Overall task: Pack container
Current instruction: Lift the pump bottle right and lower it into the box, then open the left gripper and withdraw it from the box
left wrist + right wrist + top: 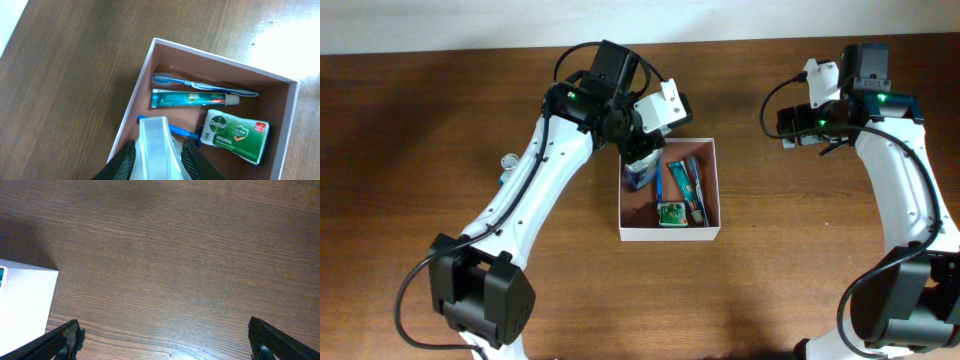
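The container [670, 236] sits flat on the worktop [420, 120], near the middle and between the two arms, with its open side up. We find no clear long axis, since its four white walls look about equal in length. One pair of walls runs roughly parallel to the worktop's far edge.

Contents, as we read them in the left wrist view:
- A toothbrush [200, 86] lies just beside the far wall, with its bristle head towards the left wall.
- A tube [192, 98] lies just beside the toothbrush and parallel to it, with its cap pointing the opposite way.
- A green soap box [235, 135] lies nearer the camera, slightly tilted relative to the tube.
- A blue handle [182, 132] shows between the soap box and the left wall (we cannot tell what it belongs to).

The left pincer [159, 161] hangs over the container's left side. Its fingers are pressed onto a pale item [156, 134], one finger on each flank. From overhead, this pincer [638, 152] covers the box's far-left corner.

The right pincer [162, 337] is spread wide and holds nothing. It hangs over bare worktop, well apart from the container on the right.
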Robot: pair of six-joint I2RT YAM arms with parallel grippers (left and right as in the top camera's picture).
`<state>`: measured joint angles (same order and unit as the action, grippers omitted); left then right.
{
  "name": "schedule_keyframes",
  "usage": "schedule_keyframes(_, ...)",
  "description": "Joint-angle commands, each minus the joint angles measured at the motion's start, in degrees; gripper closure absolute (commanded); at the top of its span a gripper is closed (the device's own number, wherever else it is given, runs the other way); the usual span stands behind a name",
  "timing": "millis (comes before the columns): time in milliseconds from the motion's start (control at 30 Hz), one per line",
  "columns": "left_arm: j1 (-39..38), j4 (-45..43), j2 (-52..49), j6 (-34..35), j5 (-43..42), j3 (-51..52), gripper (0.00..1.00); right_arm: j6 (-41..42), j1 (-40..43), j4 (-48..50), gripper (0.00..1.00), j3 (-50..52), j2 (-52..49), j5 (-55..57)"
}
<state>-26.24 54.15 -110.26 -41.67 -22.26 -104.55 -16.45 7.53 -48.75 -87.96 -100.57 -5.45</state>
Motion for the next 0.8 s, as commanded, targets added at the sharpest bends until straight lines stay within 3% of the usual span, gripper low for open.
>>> schedule_keyframes(0, 0.13, 0.15, 0.57, -5.9, -4.66, -0.55, 0.69, 0.68, 0.26, 0.15, 0.02, -0.7, -0.44, 0.09)
schedule_keyframes(267, 0.13, 0.17, 0.5, -9.88, -6.56, -0.5, 0.7, 0.68, 0.26, 0.15, 0.02, -0.7, -0.44, 0.09)
schedule_keyframes(767, 0.13, 0.17, -2.51, -25.97, -11.47, -0.48, 0.66, 0.68, 0.26, 0.15, 0.02, -0.7, -0.44, 0.09)
